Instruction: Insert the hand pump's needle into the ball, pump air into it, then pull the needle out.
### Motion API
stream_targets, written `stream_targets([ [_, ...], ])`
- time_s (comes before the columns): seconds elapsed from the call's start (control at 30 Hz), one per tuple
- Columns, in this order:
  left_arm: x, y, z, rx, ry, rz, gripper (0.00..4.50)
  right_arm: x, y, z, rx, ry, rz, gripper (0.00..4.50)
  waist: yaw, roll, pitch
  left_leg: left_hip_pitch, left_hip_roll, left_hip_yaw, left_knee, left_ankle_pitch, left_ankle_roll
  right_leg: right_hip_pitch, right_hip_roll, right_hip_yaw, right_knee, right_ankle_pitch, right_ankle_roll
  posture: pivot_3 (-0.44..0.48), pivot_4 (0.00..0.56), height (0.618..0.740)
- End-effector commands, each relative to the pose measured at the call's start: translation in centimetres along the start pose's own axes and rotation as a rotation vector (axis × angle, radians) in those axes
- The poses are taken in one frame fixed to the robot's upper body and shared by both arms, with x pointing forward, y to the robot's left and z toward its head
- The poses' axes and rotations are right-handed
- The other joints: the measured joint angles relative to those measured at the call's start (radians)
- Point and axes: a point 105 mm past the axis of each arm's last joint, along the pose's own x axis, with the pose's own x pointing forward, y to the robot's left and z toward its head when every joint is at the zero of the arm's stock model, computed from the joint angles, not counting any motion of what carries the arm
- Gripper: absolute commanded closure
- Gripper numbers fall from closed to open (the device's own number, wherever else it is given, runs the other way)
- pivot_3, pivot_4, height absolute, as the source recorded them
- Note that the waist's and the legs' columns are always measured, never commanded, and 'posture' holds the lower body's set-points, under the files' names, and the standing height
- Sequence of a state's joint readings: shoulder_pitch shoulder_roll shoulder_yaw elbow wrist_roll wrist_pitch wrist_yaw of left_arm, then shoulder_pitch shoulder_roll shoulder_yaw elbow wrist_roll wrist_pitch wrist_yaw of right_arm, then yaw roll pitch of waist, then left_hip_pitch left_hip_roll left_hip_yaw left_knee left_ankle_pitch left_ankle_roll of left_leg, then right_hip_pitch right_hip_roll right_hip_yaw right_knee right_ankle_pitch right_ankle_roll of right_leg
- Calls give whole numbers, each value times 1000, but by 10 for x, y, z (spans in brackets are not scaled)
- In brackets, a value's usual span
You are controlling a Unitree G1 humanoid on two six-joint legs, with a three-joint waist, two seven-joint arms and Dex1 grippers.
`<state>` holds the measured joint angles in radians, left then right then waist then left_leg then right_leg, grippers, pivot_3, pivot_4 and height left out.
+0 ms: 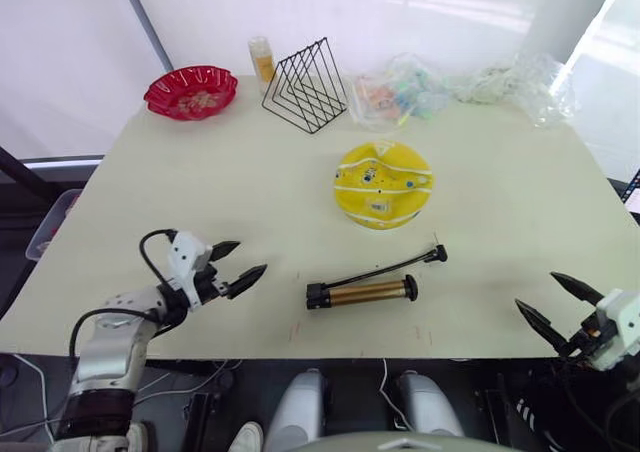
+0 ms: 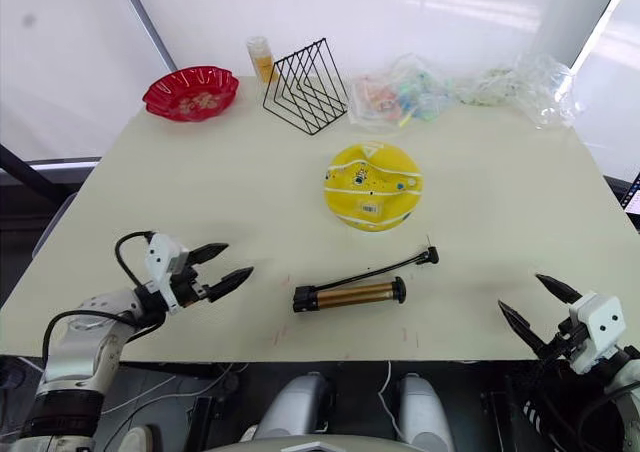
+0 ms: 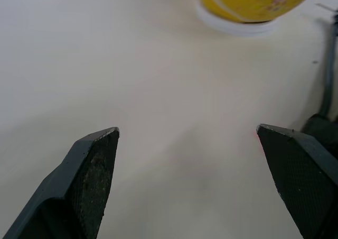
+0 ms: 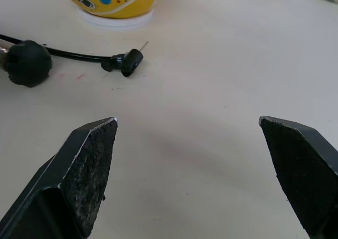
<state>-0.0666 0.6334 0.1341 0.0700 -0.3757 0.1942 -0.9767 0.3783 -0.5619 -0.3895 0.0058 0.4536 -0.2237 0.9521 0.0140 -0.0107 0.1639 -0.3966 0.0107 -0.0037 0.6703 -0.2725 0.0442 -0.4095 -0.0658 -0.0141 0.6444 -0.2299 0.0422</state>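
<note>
**Pump and ball lie untouched on the table, both grippers wide apart**

The ball (image 1: 382, 184) sits squashed flat a little beyond the middle of the table (image 1: 520, 212), resting on a white ring, yellow with white seam lines and small prints. Nearer the front edge, well apart from the ball, lies the hand pump (image 1: 362, 292), its gold barrel roughly parallel to that edge. Its thin black hose (image 1: 385, 269) runs back along the barrel toward the right edge and ends in a small black fitting carrying the needle (image 4: 144, 45), which lies on the tabletop between pump and ball, touching neither the ball nor a gripper.

The left gripper (image 1: 238, 266) hovers over the front left part of the table, near the pump's end, its two fingers spread and holding nothing. The right gripper (image 1: 562, 301) hangs at the front right corner, just inside the edge, with its fingers likewise spread and empty.

Along the far edge stand a red scalloped bowl (image 1: 190, 92) toward the left corner, a small bottle (image 1: 262, 60), a black wire rack (image 1: 305, 87), and crumpled clear plastic bags (image 1: 400, 92) stretching toward the right corner.
</note>
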Motion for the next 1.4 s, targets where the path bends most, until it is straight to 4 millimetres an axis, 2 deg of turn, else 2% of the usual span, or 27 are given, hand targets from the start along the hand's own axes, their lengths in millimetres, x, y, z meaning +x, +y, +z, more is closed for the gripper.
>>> stream_targets([
  [0.03, 15, -15, 18, 30, -18, -109, 81, 2, 9, 17, -29, -55, 61, 0, 0, 0, 0, 0, 0, 0, 1, 0, 0, 0, 0, 0, 0, 0, 0, 0, 150, 737],
  [0.17, 42, -31, 32, 43, -1, -264, 81, 5, 22, 26, -42, -77, 132, 0, 2, 0, 0, 1, 0, 1, 2, 3, -4, 0, 2, 2, 1, 1, 1, 0, 150, 737],
  [0.33, 60, -43, 40, 61, 16, -362, 81, 7, 28, 34, -53, -91, 165, 0, -5, 0, 0, 3, 0, 4, 4, 4, -5, 1, 3, 6, 2, 2, 3, 0, 150, 737],
  [0.47, 93, -66, 46, 100, 41, -464, 81, 8, 33, 43, -65, -114, 196, 0, 3, 0, 0, 2, -2, 4, 5, 4, -5, 1, 3, 6, 2, 3, 5, 0, 150, 737],
  [0.77, 136, -81, 50, 124, 93, -471, 81, 8, 33, 44, -78, -118, 198, 0, 0, 0, 0, 1, -4, 3, 7, 3, -5, 2, 4, 6, 2, 4, 6, 0, 150, 737],
  [0.87, 148, -85, 47, 138, 119, -457, 81, 7, 32, 43, -80, -117, 191, 0, -1, 0, 0, 1, -4, 3, 7, 3, -5, 2, 3, 6, 2, 4, 6, 0, 150, 737],
  [1.07, 171, -107, 36, 190, 196, -476, 81, 2, 31, 43, -83, -104, 169, 0, 0, 0, 0, 1, -4, 3, 7, 3, -5, 2, 3, 6, 2, 4, 6, 0, 150, 737],
  [1.27, 183, -125, 13, 258, 306, -478, 81, 0, 30, 49, -97, -112, 170, 0, 1, 0, 0, 1, -4, 3, 8, 3, -4, 2, 3, 6, 2, 4, 7, 0, 150, 737],
  [1.4, 188, -127, 5, 254, 341, -461, 81, 0, 31, 53, -102, -117, 173, 0, 1, 0, 0, 1, -5, 3, 9, 3, -4, 2, 3, 6, 2, 4, 7, 0, 150, 737],
])
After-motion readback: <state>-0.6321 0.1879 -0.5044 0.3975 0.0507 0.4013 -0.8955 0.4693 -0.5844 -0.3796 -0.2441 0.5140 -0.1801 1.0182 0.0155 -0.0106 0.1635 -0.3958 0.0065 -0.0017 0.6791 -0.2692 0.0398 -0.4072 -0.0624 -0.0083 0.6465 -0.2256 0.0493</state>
